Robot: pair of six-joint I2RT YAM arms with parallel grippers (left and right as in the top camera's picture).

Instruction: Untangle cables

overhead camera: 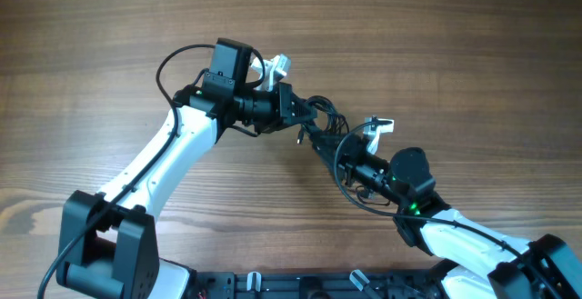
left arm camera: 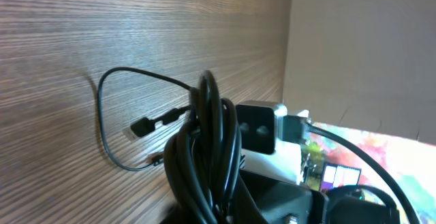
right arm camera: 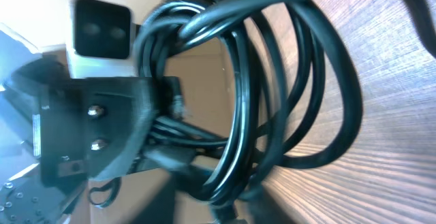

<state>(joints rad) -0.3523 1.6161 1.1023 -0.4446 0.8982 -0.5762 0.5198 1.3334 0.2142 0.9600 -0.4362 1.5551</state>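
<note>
Bunched cables [overhead camera: 320,120], left fingers [overhead camera: 295,108] clamped on them, right fingers [overhead camera: 352,147] still closing

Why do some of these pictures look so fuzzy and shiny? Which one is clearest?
Overhead view: clearest, evenly lit, the grain of the wooden table sharp, only soft shadows. Left wrist view: the cables are fairly crisp, but the background at right is washed out and smeared. Right wrist view: the cables sit so close that they fill the frame, soft-edged, with white glare streaks along them.
</note>
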